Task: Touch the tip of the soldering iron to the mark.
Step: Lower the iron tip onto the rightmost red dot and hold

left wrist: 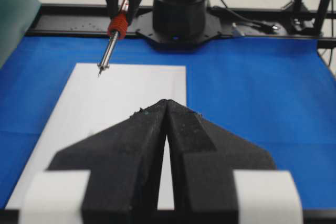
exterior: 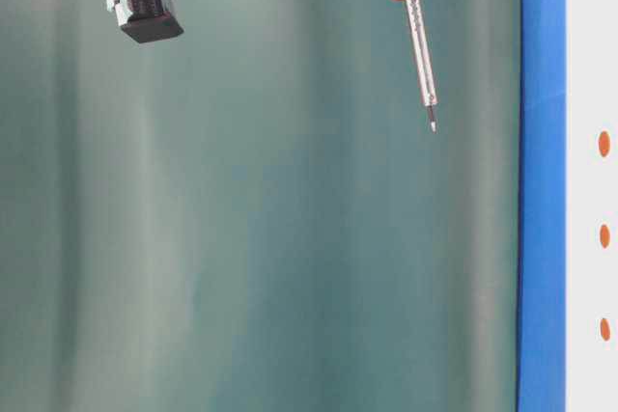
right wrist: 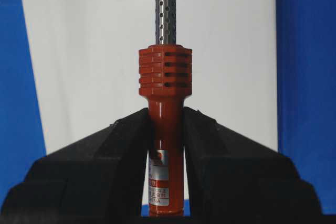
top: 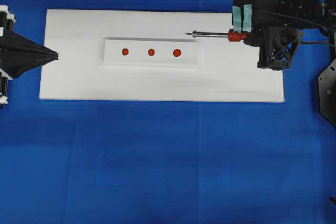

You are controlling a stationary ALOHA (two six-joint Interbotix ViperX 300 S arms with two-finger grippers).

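Observation:
My right gripper [right wrist: 166, 112] is shut on the red-orange handle of the soldering iron [right wrist: 165, 74]. In the overhead view the soldering iron [top: 215, 34] lies level and points left from the right gripper [top: 247, 36]. Its tip [top: 188, 34] hangs in the air behind and to the right of the nearest mark [top: 177, 52]. Two more red marks [top: 151, 52] [top: 125, 52] sit on the same raised white strip [top: 152, 60]. The table-level view shows the tip [exterior: 432, 125] well off the surface. My left gripper [left wrist: 166, 103] is shut and empty at the board's left end.
The strip rests on a large white board [top: 157, 85] laid over a blue cloth [top: 168, 161]. The iron's black cord [top: 315, 43] trails off to the right past the right arm. The right arm's base [left wrist: 178, 14] stands beyond the board's far end.

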